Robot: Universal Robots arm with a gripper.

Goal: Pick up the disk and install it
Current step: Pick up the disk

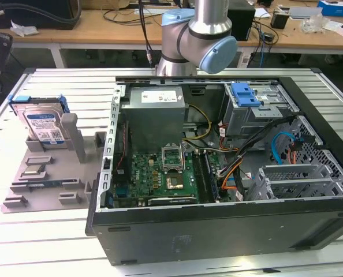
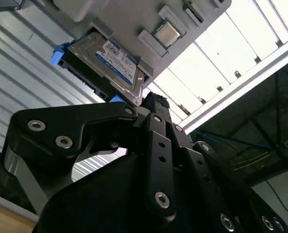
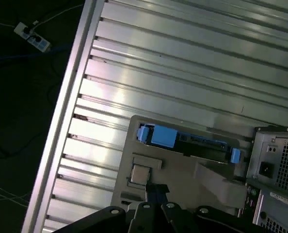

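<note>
Silver with a blue frame, the disk [image 1: 44, 124] stands on edge in the grey holder [image 1: 50, 184] at the left of the exterior view, label facing the camera, and nothing is gripping it. The holder sits flat on the ribbed aluminium table [image 1: 73, 86], just beside the open computer case [image 1: 217, 231], which fills the centre and right of the frame. Inside the case we can see the green motherboard [image 1: 160, 170] at centre and, toward the upper right, the metal drive cage with its blue latch [image 1: 245, 94]. The arm [image 1: 194, 34] looms at top centre, behind the case.

Over to the first wrist view: the disk [image 3: 158, 136] appears edge-on in the holder [image 3: 183, 170], and the gripper [image 3: 156, 189] hangs above that holder, its tips pressed together on nothing. A small square chip [image 3: 140, 174] lies in a pocket of the holder close by.

In the second wrist view the gripper [image 2: 153, 101] is in the foreground, with the disk [image 2: 110, 60] beyond it. No contact shows between the two.
</note>
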